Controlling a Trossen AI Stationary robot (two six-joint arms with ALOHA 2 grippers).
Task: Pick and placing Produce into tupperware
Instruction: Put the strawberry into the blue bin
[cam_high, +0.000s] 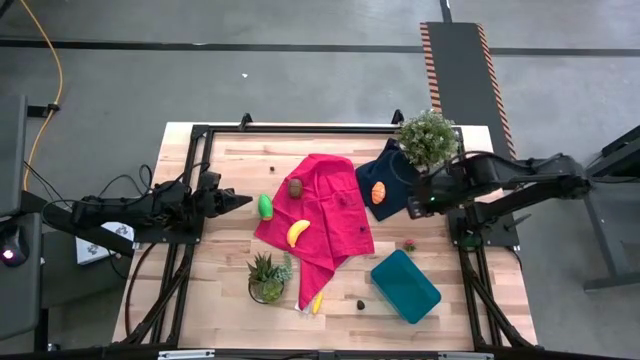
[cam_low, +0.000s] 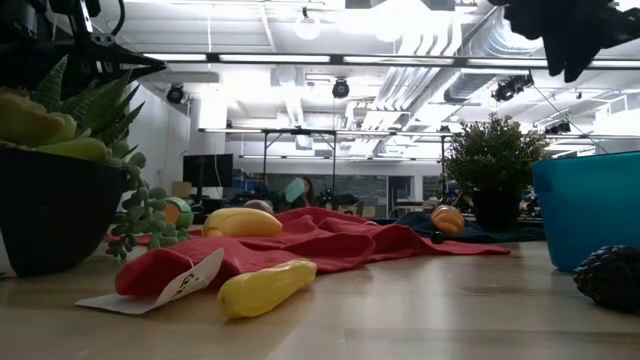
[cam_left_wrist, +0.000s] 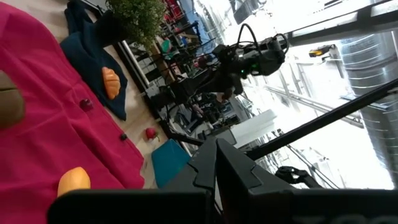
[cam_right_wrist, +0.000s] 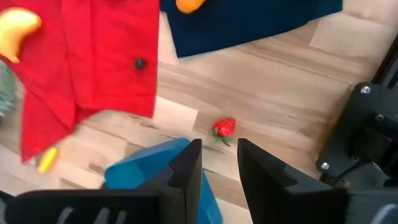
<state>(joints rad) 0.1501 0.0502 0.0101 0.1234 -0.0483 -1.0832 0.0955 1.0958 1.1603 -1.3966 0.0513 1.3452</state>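
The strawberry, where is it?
In the high view the strawberry lies on bare wood at the table's right, between the navy cloth and the teal tub.

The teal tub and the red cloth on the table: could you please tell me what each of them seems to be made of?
The teal tub looks like moulded plastic: smooth, even-coloured walls with rounded corners and a slight sheen, though a coated material cannot be excluded. The red cloth looks like soft woven fabric with a matte finish: it lies crumpled in folds and drapes flat over the wooden table.
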